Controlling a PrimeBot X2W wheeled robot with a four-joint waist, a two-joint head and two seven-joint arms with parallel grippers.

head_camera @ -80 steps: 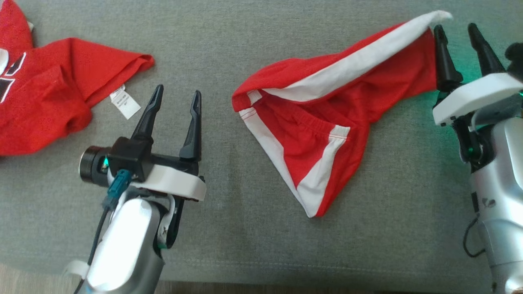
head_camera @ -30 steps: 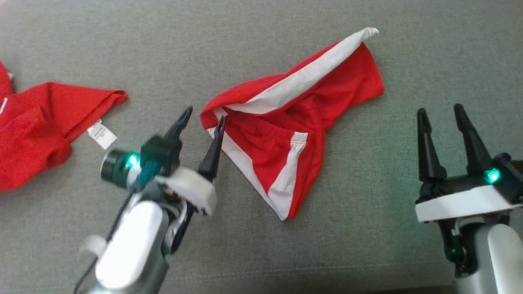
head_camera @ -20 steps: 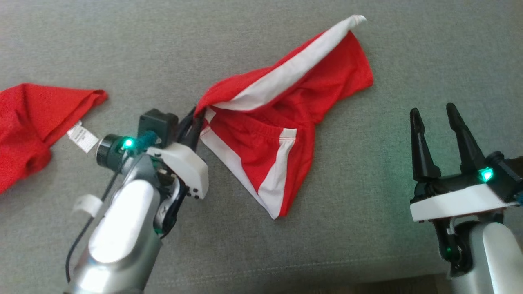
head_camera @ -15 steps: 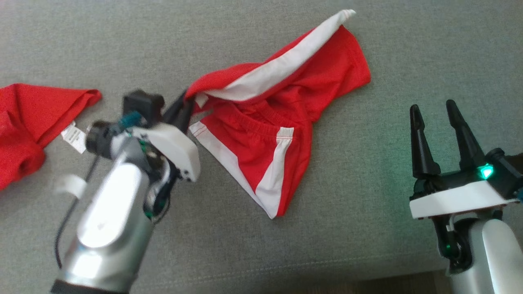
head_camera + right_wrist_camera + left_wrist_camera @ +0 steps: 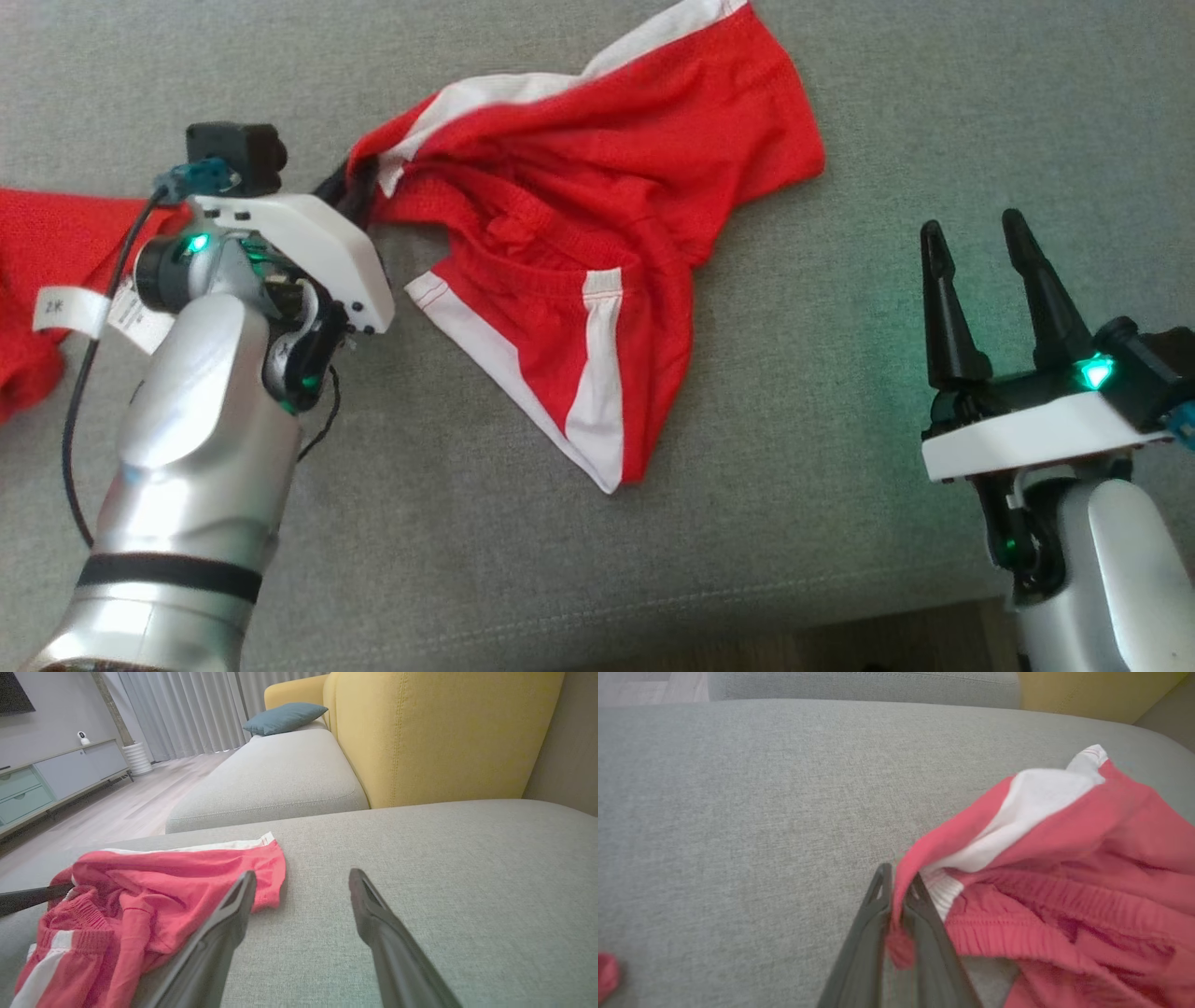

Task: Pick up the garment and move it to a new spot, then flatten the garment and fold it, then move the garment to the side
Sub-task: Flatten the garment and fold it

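1. Presently, left claw (image 5: 901, 873) nearly closed; pinching a fold at the waistband end of the red-and-white shorts (image 5: 597, 187).
2. Shorts lie crumpled mid-seat on the grey sofa cushion (image 5: 934, 93); one white-trimmed leg points toward the robot.
3. Right claw (image 5: 971, 229) spread wide, holding nothing; to the right of the shorts, apart from them.
4. Second red garment (image 5: 37, 224) at far left, partly behind the left arm.
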